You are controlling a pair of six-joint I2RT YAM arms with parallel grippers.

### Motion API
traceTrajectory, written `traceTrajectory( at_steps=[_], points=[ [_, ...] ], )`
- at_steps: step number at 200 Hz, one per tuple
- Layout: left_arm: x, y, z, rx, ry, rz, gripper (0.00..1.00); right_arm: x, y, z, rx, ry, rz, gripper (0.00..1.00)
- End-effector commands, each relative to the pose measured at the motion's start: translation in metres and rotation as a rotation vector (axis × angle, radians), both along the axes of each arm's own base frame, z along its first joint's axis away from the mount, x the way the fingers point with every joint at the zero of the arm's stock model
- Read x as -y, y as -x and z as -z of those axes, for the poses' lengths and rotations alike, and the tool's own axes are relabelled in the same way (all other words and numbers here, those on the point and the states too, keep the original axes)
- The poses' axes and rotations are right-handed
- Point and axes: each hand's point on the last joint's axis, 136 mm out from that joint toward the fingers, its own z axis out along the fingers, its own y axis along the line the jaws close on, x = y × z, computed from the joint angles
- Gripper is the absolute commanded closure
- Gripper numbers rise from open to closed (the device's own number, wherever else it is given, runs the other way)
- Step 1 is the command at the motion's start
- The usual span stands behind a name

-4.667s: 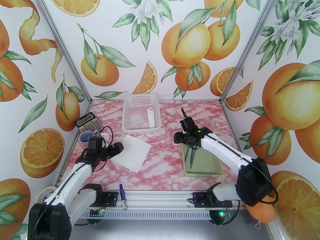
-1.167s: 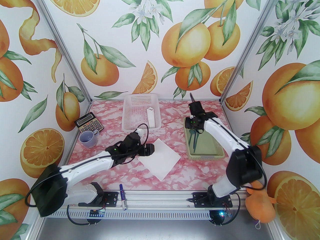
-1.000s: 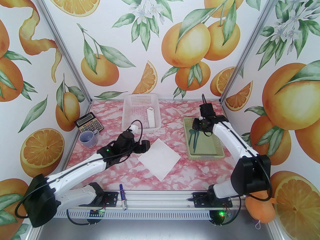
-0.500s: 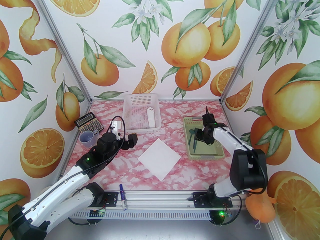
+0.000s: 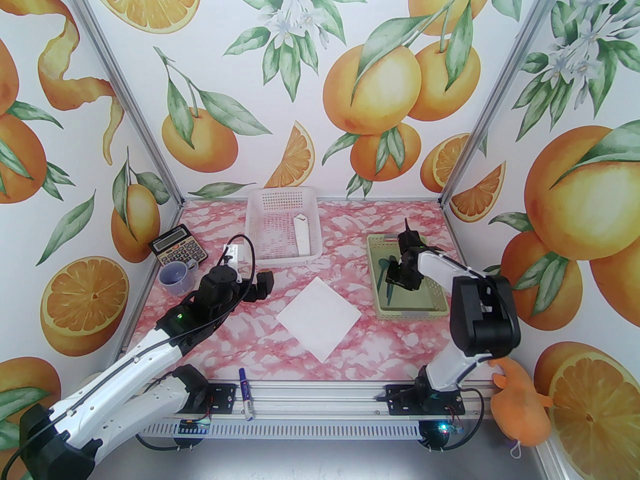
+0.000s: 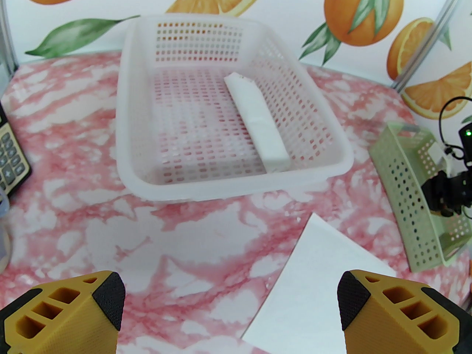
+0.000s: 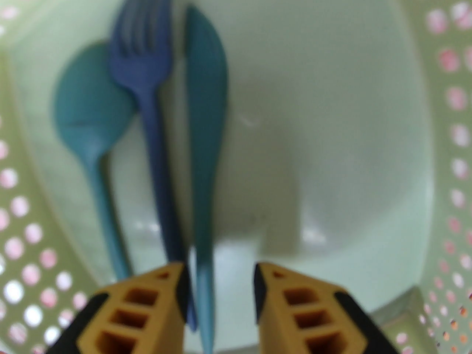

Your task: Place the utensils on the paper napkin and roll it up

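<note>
Jaws on right arm partly spread around knife [image 7: 204, 87] handle; fork [image 7: 147, 87] and spoon [image 7: 90, 98] alongside in green tray [image 5: 412, 313], right. Left jaws wide apart, near left edge of flat paper napkin [image 5: 320, 318], mid tabletop [image 5: 350, 248].

Paper napkin [image 5: 320, 318]: white square sheet, flat, unrolled, corners at 12, 3, 6 and 9 o'clock.
Utensils [image 5: 382, 264]: teal spoon [image 7: 92, 98], darker blue fork [image 7: 147, 87], teal knife [image 7: 204, 105]. They lie side by side in the green tray [image 5: 412, 312], at 2 o'clock of the napkin, heads toward 12.
</note>
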Motion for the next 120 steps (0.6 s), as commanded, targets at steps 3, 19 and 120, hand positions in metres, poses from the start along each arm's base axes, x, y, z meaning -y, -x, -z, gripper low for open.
traceTrajectory(
  at_steps=[3, 19, 120],
  points=[
    [-0.004, -0.001, 0.001, 0.002, -0.027, -0.004, 0.0, -0.006, -0.012, 0.002, 0.016, -0.033, 0.01, 0.64],
    [-0.005, -0.002, 0.002, 0.001, -0.032, -0.008, 0.0, -0.005, -0.013, 0.005, 0.007, -0.03, 0.011, 0.66],
    [-0.008, -0.001, 0.001, -0.004, -0.062, -0.017, 0.0, 0.002, 0.002, 0.019, -0.066, 0.013, -0.007, 0.79]
  ],
)
